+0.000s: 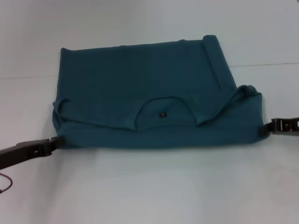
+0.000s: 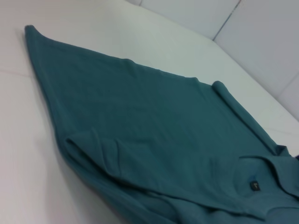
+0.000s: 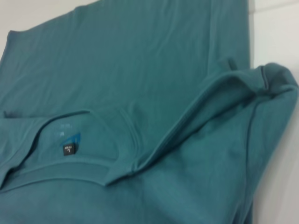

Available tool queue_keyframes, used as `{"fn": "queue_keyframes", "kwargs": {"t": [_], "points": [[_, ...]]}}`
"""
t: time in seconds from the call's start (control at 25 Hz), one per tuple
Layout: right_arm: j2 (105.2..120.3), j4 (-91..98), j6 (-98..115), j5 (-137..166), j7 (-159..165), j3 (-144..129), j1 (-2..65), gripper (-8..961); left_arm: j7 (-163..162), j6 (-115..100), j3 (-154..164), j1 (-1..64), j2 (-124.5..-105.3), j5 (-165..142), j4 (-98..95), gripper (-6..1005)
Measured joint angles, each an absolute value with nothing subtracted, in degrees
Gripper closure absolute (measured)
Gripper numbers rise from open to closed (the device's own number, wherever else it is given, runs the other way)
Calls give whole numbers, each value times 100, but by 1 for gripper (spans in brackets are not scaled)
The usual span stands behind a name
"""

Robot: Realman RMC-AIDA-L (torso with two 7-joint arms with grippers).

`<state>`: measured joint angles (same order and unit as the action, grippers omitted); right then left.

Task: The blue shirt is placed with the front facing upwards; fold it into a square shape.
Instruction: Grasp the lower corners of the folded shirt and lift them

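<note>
At the left, the left gripper [image 1: 55, 143] is seen low on the white desk [image 1: 149, 186], right at the near left corner of the blue shirt [image 1: 140, 88]. Its fingers are pinched on that corner.

In the middle, the shirt is spread wide across the desk and has been folded over itself. The collar [image 1: 163, 109] with its small black label [image 3: 68, 149] is seen near the front edge. A loose flap [image 1: 63, 112] is bunched up near the left corner. An L is seen on the label.

At the right, the right gripper [image 1: 271, 127] is held at the near right corner, where the cloth is puffed up in a hump [image 1: 247, 93]. Its fingers are pinched on the cloth too.

Things could go wrong from here. If one corner is pulled harder than the other, the shirt could be dragged crooked and the square would be spoiled. If a corner is only thinly pinched, it could be dropped mid-fold. The hump and the flap could be trapped inside as lumps.
</note>
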<state>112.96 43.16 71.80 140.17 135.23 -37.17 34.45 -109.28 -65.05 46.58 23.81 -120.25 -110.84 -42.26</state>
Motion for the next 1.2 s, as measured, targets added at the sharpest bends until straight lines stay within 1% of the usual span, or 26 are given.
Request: {"fn": "queue_keyframes", "kwargs": {"t": [0.16, 0.32, 0.4, 0.56, 0.8, 0.88, 1.0, 1.2], "points": [[11298, 4399, 7392, 14010, 13491, -3696, 3276, 910, -10989, -6926, 4452, 2284, -12029, -11267, -4314, 972], [11337, 4639, 7576, 13963, 13479, -3651, 3082, 908, -11069, -7252, 4310, 2153, -12064, -11357, -4453, 972], [11315, 4680, 7600, 13817, 13473, -3611, 3064, 906, -11124, -7326, 4277, 2173, -12065, -11373, -4489, 972], [11238, 4691, 7488, 13531, 13513, -3566, 3250, 903, -11326, -7288, 4222, 2528, -11958, -11378, -4496, 972], [11021, 4719, 7079, 13453, 13804, -3542, 3915, 899, -11644, -7037, 4203, 3216, -11645, -11421, -4399, 972], [11006, 4839, 7038, 13440, 13918, -3542, 3970, 898, -11707, -7023, 4201, 3290, -11616, -11425, -4396, 972], [11058, 4951, 7095, 13426, 13959, -3549, 3866, 896, -11704, -7019, 4202, 3176, -11668, -11426, -4387, 972], [11243, 4965, 7237, 13423, 13849, -3576, 3405, 892, -11701, -7128, 4205, 2735, -11795, -11389, -4552, 972]]}}
